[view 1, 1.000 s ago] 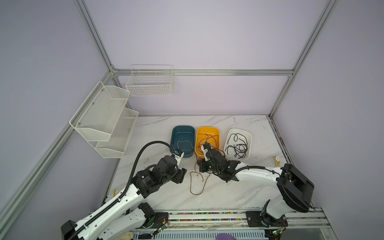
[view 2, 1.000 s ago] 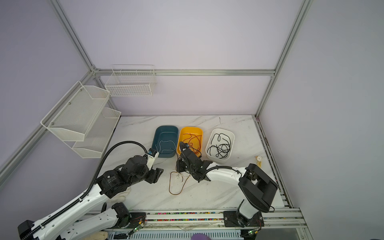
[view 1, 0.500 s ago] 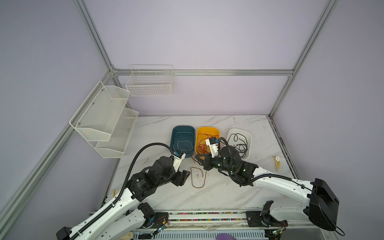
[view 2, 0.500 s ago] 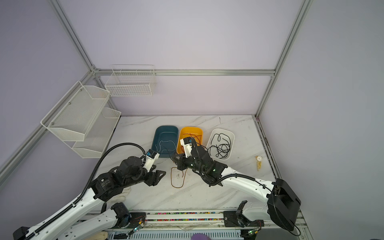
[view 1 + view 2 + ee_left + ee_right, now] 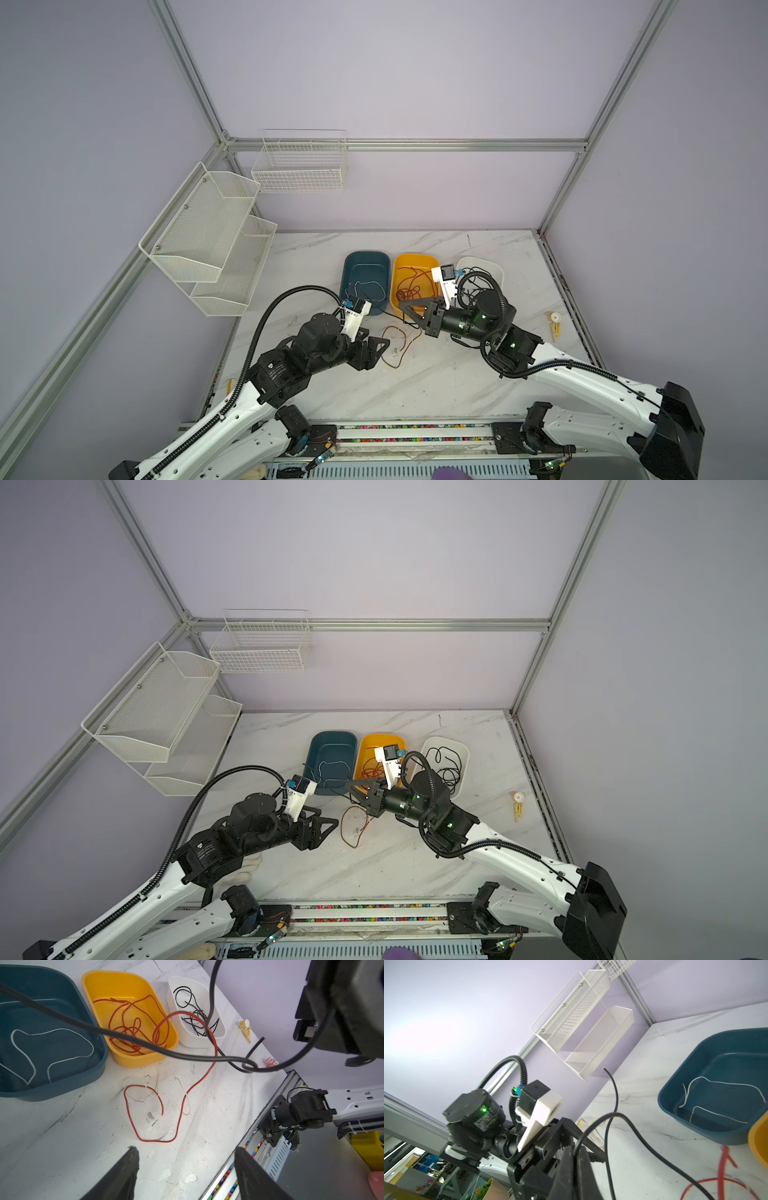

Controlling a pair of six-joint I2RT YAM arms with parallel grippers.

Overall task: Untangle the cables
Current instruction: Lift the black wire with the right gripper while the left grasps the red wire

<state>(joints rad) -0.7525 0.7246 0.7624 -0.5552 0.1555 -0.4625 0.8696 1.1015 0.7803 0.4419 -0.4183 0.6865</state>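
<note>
Colour appears to decide where each wire ends up. In both top views a blue bin (image 5: 365, 268), a yellow bin (image 5: 415, 257) and a white bin (image 5: 495, 269) stand side by side at the back of the worktop (image 5: 436, 382). Just in front of them, the right end effector (image 5: 404, 309) is raised with its jaws closed. The left end effector (image 5: 379, 353) hangs well above a red cable (image 5: 397, 367) looped on the marble.

From the left wrist, white wire lies in the blue bin, red in the yellow and black in the white. A black cable (image 5: 124, 1037) stretches across in the air, lifted, I judge, to draw it clear of the others. The red cable lies in a loop on the worktop, then climbs and arcs over towards the yellow bin, crossing the black one on the way. A thin white cable (image 5: 159, 1076) lies across the red loop, so these three are not yet separated. The left fingers (image 5: 124, 1174) stand apart with nothing between them, probably ready to pin or take the red loop.

From the right wrist, the closed jaws pinch the black cable, which arches up from the tips and trails down to the marble, its free end in the air.
</note>
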